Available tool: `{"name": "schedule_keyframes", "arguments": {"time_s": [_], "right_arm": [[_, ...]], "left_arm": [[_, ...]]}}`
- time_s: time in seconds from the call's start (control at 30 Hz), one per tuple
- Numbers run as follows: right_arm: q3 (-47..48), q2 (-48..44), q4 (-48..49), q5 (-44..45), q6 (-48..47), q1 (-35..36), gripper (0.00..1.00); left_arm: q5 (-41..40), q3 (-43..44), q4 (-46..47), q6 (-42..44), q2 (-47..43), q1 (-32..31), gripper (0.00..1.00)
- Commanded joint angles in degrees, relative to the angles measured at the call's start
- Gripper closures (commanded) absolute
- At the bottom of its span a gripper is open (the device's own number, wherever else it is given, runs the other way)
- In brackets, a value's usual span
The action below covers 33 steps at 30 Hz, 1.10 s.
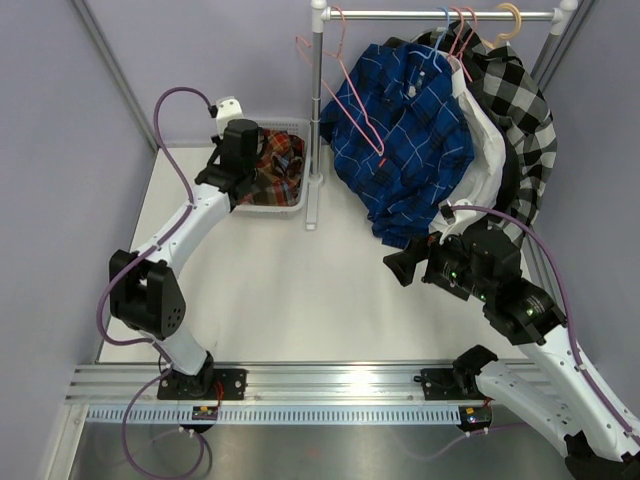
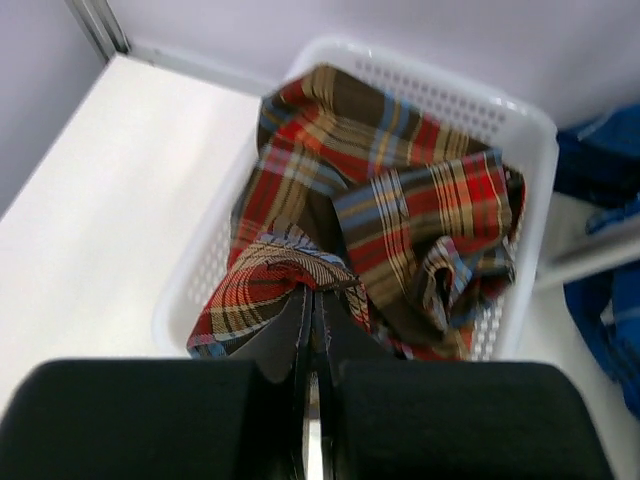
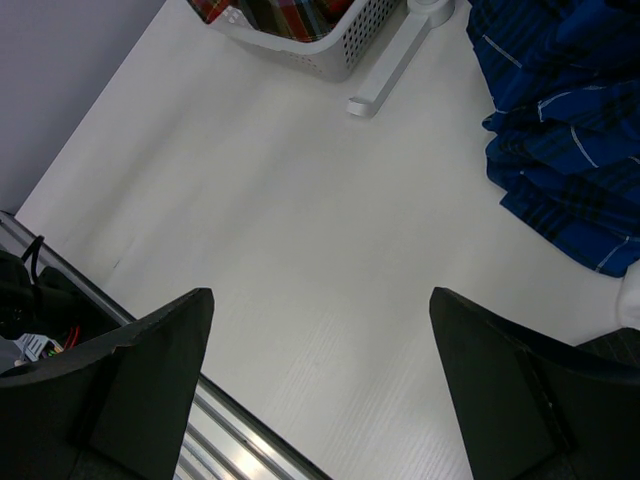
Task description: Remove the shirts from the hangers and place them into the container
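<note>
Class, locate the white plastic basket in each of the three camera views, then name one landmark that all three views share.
Top external: the basket sits upper left of centre, just left of the rack post.
Left wrist: it fills the middle of the picture.
Right wrist: only a corner shows at the top edge, left of centre.
Shared landmark: the red plaid shirt lying inside it.

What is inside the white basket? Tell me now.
The red plaid shirt lies crumpled inside the basket, covering most of it. Its floor is hidden, so anything underneath cannot be seen.
</note>
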Motion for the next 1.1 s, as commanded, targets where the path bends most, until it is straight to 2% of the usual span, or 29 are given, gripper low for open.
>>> {"name": "schedule_keyframes", "arguments": {"time_s": [0.0,0.13,0.3,0.53,0.67,0.8,0.83,0.93,0.97,1.03,1.07], "right_arm": [[0.11,-0.4,0.72,0.08,-0.22,-0.22,0.0],[0.02,-0.22,0.72,0.43,-0.39,-0.21,0.01],[0.02,0.74,0.64,0.52,-0.48,-0.13,0.0],[0.64,1.54,0.2,2.11,-1.01,-0.21,0.0],[0.73,1.8,0.02,2.02,-0.92,-0.21,0.01],[1.34,1.71,-0.33,2.28,-1.1,-0.21,0.0],[1.52,1.71,-0.85,2.45,-1.27,-0.21,0.0],[2.57,1.36,-1.56,2.98,-1.54,-0.21,0.0],[2.92,1.27,-1.82,3.25,-1.54,-0.21,0.01],[3.71,0.92,-2.44,3.42,-1.54,-0.21,0.01],[4.06,0.75,-2.53,3.51,-1.54,-0.21,0.01]], "left_arm": [[0.11,5.03,5.7,5.37,4.65,1.13,1.0],[1.43,5.39,12.99,7.31,10.09,2.01,1.0],[5.47,7.5,16.09,7.4,19.22,2.71,1.0],[9.16,9.09,13.9,3.98,25.92,2.97,1.0],[11.8,11.54,8.01,0.28,29.25,4.11,1.0],[12.59,13.04,4.58,0.1,30.5,4.47,0.98],[12.94,13.04,4.4,0.02,29.98,4.56,0.9],[13.55,12.95,3.87,0.71,25.5,4.56,0.73],[13.47,12.95,3.78,0.98,22.53,4.56,0.59],[13.56,12.87,3.26,1.77,19.35,4.56,0.46],[13.73,12.86,3.08,2.12,17.86,4.56,0.35]]}}
